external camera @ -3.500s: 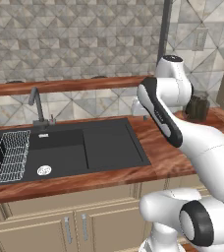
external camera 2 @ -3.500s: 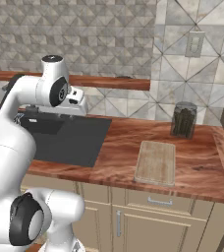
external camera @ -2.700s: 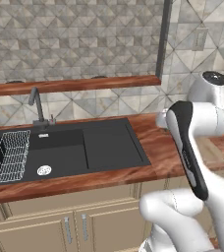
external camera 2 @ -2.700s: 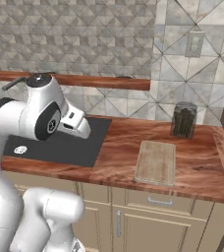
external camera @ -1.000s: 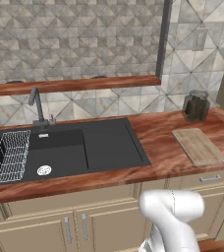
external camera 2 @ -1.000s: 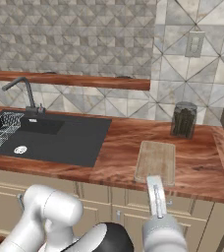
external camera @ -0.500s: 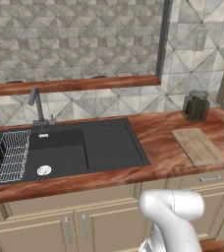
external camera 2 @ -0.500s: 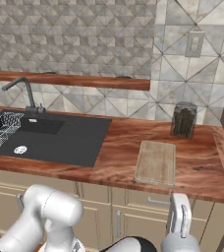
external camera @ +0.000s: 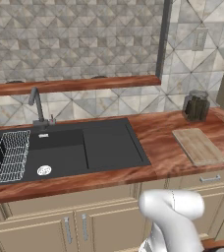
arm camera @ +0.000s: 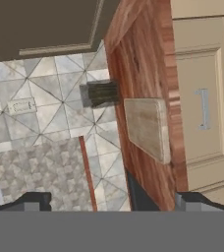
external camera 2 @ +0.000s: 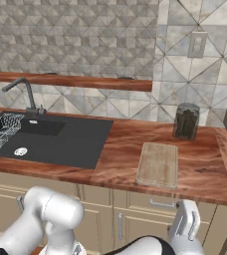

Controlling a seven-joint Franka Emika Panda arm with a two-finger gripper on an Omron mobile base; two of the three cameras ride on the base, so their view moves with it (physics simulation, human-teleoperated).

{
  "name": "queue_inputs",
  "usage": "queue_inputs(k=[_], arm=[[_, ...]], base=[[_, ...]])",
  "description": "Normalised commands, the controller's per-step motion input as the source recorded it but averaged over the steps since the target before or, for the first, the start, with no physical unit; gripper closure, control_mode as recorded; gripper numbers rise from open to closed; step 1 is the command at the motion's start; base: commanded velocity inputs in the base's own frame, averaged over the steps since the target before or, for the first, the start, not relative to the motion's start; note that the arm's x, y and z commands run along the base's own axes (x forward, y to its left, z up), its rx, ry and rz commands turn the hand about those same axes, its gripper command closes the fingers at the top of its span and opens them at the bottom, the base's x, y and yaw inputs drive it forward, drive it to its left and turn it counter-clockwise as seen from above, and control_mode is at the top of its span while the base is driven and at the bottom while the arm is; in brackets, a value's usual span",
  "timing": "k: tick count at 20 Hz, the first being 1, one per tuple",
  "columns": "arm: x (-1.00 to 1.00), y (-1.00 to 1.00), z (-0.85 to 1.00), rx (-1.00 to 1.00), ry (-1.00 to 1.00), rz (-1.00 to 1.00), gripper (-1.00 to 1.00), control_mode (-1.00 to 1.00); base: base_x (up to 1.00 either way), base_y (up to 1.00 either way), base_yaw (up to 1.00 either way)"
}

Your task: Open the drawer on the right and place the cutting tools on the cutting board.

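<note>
The pincer [arm camera: 109,202] hangs released before the shut drawer [external camera 2: 164,204], clear of its handle [arm camera: 203,109]; the cutting board [external camera 2: 158,164] lies on the tabletop [external camera 2: 205,172] above it.

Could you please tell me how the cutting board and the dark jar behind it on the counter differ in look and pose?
The cutting board is light tan wood, while the jar is dark and glassy. The cutting board lies flat and low on the counter; the jar stands upright and taller. The cutting board is rectangular, the jar round. Both rest on the same reddish wooden counter, right of the sink, and stand apart.
</note>
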Motion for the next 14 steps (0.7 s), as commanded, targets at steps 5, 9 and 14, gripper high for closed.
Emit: queue_inputs(k=[5, 9, 14], arm=[[0.38, 0.00, -0.43, 0.10, 0.00, 0.00, -1.00, -1.00], [0.35, 0.00, -0.53, 0.05, 0.00, 0.00, -1.00, -1.00], [0.32, 0.00, -0.51, 0.02, -0.01, -0.02, -1.00, -1.00]], base=[[0.00, 0.00, 0.00], [0.00, 0.00, 0.00], [0.00, 0.00, 0.00]])
